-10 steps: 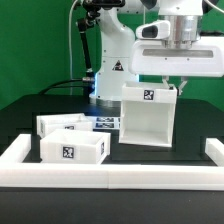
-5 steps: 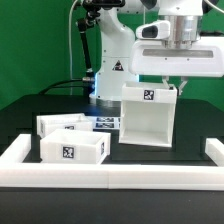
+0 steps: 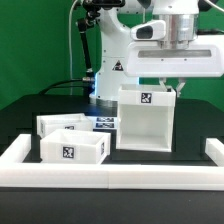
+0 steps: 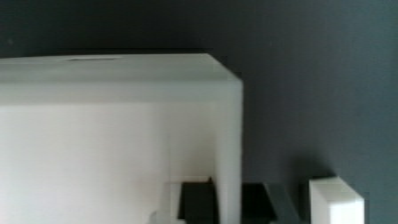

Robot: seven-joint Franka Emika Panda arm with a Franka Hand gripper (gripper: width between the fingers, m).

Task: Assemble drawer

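We log one white arm (image 3: 112, 50) standing at the back and reaching over toward the exterior view's right. Wrist (image 3: 180, 25) vertical, hand pointing straight down. Gripper (image 3: 176, 88) low, jaws drawn almost together, pinching the casing (image 3: 145, 120) at its top wall. Wrist view: dark fingers (image 4: 196, 200) either side of that wall.

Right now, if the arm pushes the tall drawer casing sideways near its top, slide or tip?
Could tip rather than slide: the drawer casing stands tall, and the gripper pinches its top edge, high above the base. Likely light and stiff: it looks like a thin-walled hollow plastic shell. Its smooth white walls may slip in a pinch.
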